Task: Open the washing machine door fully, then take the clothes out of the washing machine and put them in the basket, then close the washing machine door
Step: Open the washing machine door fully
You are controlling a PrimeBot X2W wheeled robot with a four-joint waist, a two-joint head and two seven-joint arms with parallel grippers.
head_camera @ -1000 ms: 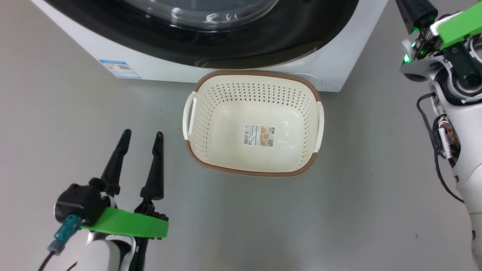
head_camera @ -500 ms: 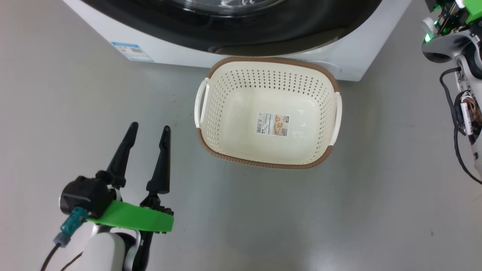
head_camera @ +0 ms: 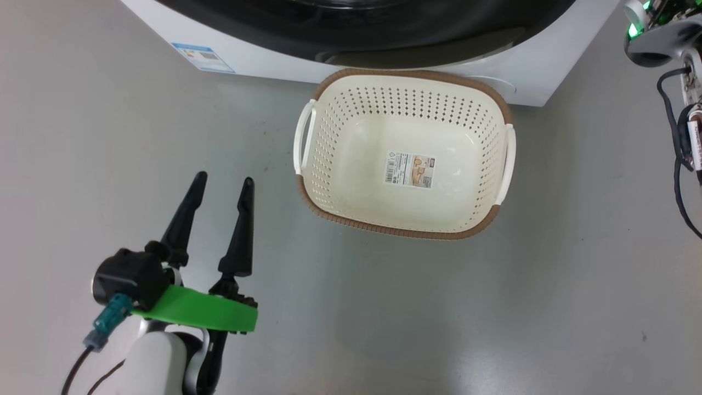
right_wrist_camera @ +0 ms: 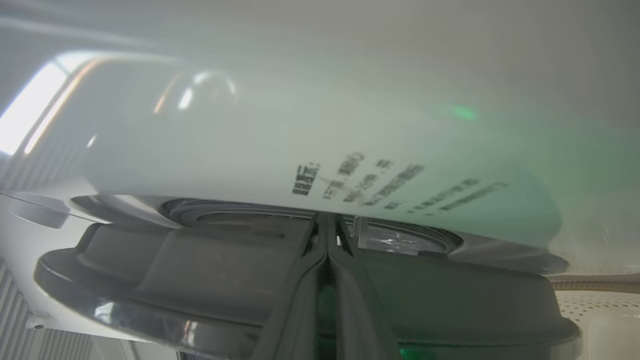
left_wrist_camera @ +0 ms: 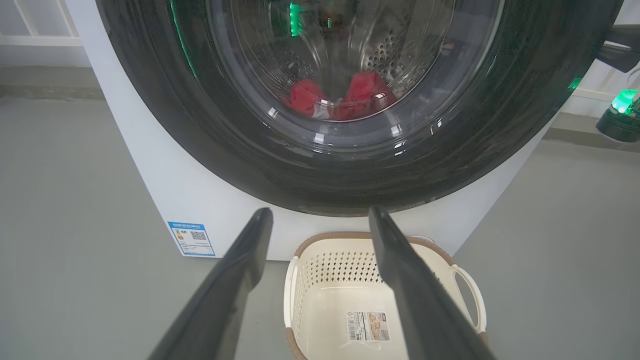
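Observation:
The washing machine stands at the top of the head view, with the washing machine door against its front. Through the clear window, the red clothes lie low in the steel drum. The basket sits empty on the floor right before the machine, its barcode sticker showing. My left gripper hovers open and empty, left of the basket. My right gripper is shut, fingers pressed together, with the tips at the narrow gap between the dark door rim and the white front.
Grey floor lies all around the basket and machine. My right arm, with its cables and green light, hangs at the far right beside the machine's corner. A blue label sits low on the machine's front.
The head camera has shifted, so machine and basket sit further right and higher in the picture. My right arm has slid toward the top right corner. The left gripper stays open.

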